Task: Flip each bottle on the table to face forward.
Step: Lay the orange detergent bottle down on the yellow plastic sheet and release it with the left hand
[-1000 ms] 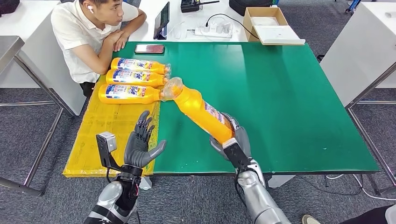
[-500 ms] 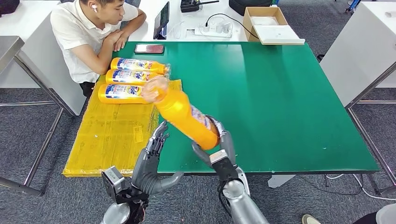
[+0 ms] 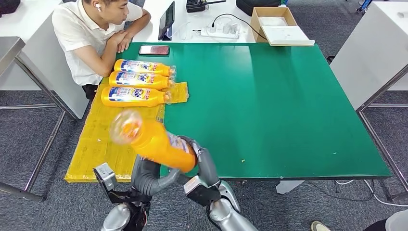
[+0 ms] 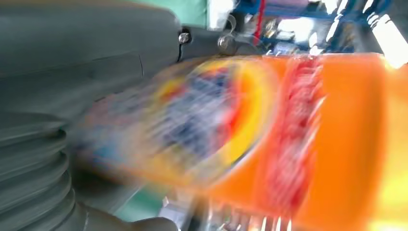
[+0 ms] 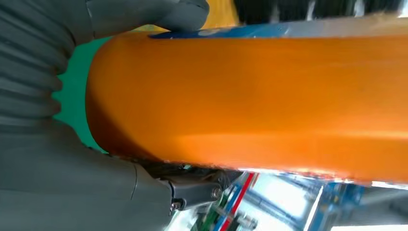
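1. Orange detergent bottle (image 3: 156,143) sits in my right hand (image 3: 202,166), which grips it around its base end; it is lifted off the green table (image 3: 288,106) near the front edge, with its blurred cap end pointing toward my left, over the yellow mat (image 3: 103,139).
2. My right wrist view shows my thumb (image 5: 159,14) pressed on the bottle's side, with a strip of blue label beside it.
3. My left hand (image 3: 149,175) is under the bottle by the table's front edge. It seems to touch the bottle, but I cannot tell whether it grips it or how its fingers lie; my left wrist view shows the label (image 4: 211,120) close up and blurred.
4. Three more orange bottles (image 3: 137,81) lie side by side at the mat's far end, labels up and caps pointing to my right.
5. Someone in a white shirt (image 3: 84,33) leans on the far left corner, beside a phone (image 3: 154,50).
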Robot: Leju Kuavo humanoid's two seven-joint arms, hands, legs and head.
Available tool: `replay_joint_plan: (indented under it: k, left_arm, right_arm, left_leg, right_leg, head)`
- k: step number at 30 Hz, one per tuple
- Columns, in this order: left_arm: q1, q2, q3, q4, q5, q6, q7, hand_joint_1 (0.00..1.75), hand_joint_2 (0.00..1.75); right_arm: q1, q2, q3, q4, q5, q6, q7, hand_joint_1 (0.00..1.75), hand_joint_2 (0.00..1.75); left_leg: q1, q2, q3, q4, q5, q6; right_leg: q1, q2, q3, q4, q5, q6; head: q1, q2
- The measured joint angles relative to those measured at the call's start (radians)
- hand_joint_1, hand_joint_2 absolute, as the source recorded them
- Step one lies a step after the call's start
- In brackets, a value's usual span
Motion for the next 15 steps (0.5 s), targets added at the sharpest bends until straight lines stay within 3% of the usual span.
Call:
replay_joint_plan:
  k: [6,15]
  left_arm:
    - [-0.009,-0.01,0.017,0.025,0.113,-0.004,0.045,0.0,1.75]
    - [-0.008,-0.018,0.03,0.039,0.159,0.002,0.051,0.0,1.75]
  right_arm:
    - [-0.005,-0.017,0.112,0.017,-0.045,-0.063,0.0,1.75,1.75]
    - [-0.023,-0.034,0.155,0.034,-0.068,-0.076,0.0,1.75,1.75]
  left_leg:
    - [0.0,0.0,0.0,0.0,0.0,0.0]
    - [0.0,0.001,0.0,0.0,0.0,0.0]
  right_leg:
    - [0.0,0.0,0.0,0.0,0.0,0.0]
    - [0.0,0.0,0.0,0.0,0.0,0.0]
  head:
    - [0.0,0.0]
    - [0.0,0.0]
